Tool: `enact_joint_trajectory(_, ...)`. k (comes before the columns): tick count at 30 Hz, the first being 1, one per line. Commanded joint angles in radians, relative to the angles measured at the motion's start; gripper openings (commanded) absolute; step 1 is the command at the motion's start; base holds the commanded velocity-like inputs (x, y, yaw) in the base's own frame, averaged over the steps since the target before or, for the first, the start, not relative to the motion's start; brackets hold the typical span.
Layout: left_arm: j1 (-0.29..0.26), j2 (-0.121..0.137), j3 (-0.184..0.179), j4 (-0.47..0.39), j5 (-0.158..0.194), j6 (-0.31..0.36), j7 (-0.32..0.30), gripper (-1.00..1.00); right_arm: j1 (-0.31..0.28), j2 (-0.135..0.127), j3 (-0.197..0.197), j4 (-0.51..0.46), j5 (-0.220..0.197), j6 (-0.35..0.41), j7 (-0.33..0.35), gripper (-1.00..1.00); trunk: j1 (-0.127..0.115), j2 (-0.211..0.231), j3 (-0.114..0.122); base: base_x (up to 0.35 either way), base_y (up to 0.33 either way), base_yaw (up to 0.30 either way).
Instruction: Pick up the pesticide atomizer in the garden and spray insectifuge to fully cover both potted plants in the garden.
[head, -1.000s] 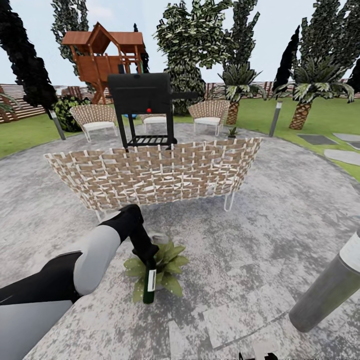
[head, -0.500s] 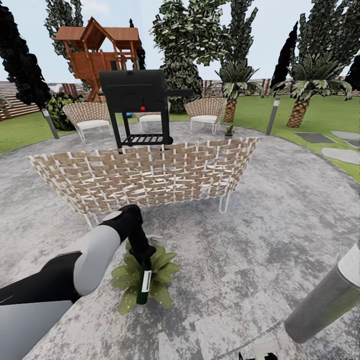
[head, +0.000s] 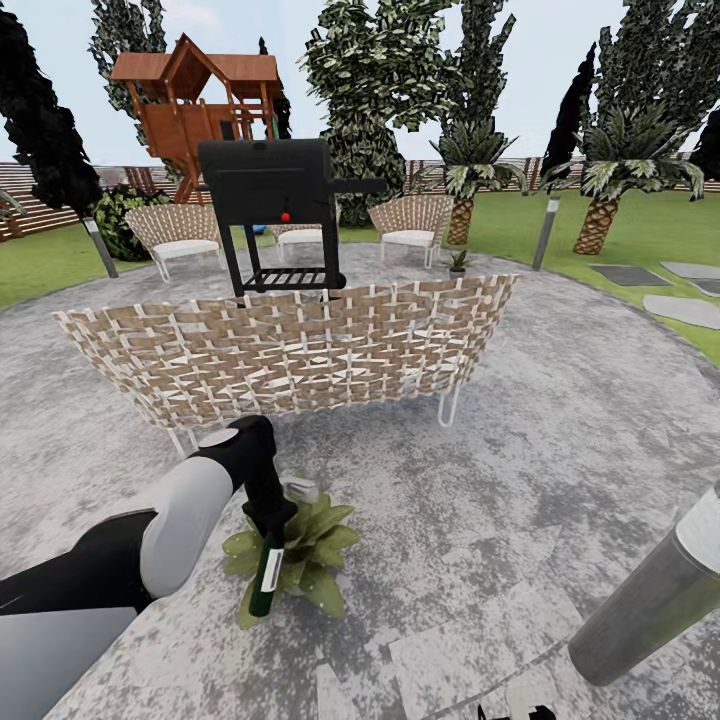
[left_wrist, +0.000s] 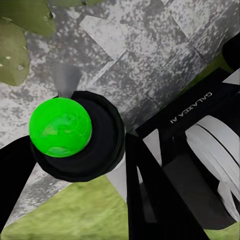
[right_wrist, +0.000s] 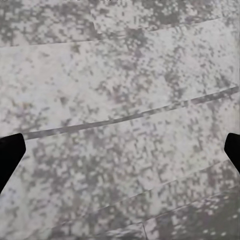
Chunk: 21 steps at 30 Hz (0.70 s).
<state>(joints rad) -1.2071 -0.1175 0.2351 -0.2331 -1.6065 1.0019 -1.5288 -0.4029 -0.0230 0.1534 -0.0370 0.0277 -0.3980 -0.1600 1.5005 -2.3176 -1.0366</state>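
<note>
- Left claw (head: 268, 528) was closed round the pesticide atomizer (head: 266, 585), gripping near its top; the bottle hung below the claw, tilted, label side toward the head camera.
- Directly beneath and just beyond the claw sat one potted plant (head: 305, 545), leaves spread on the stone patio (head: 520, 480). Holding the bottle over the rosette looked meant to bring the spray onto the leaves.
- Bottle overlapped the plant's near leaves; whether it touched them could not be told.
- Trigger head was hidden behind the claw; nozzle direction unclear.
- Left wrist view showed the bottle end-on as a bright green disc (left_wrist: 60, 127) in a dark ring, clamped between dark fingers (left_wrist: 145, 185).
- Right claw (right_wrist: 120, 150): finger tips sat wide apart at the frame edges, nothing between them, bare paving beneath.
- Second potted plant (head: 459, 262) stood well beyond the left claw, past the wicker sofa (head: 290, 345); small, detail poor.
</note>
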Motion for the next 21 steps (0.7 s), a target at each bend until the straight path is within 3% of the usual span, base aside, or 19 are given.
enact_joint_trajectory(1, 0.000, -0.001, 0.006, -0.002, -0.011, 0.011, -0.009, -1.00, 0.000, 0.000, 0.008, 0.001, 0.003, -0.001, -0.008, 1.00, 0.000, 0.000, -0.001, 0.000, 0.000, 0.000)
enact_joint_trajectory(6, -0.001, -0.004, 0.012, -0.004, -0.011, 0.013, -0.009, -1.00, 0.000, 0.000, 0.008, 0.001, 0.003, -0.001, -0.008, 1.00, 0.000, 0.000, -0.002, 0.000, 0.000, 0.000)
enact_joint_trajectory(21, -0.009, -0.015, 0.016, -0.070, -0.004, 0.015, -0.013, -1.00, 0.000, 0.000, 0.008, 0.002, 0.003, -0.001, -0.007, 1.00, 0.057, -0.105, -0.071, 0.000, 0.000, 0.000)
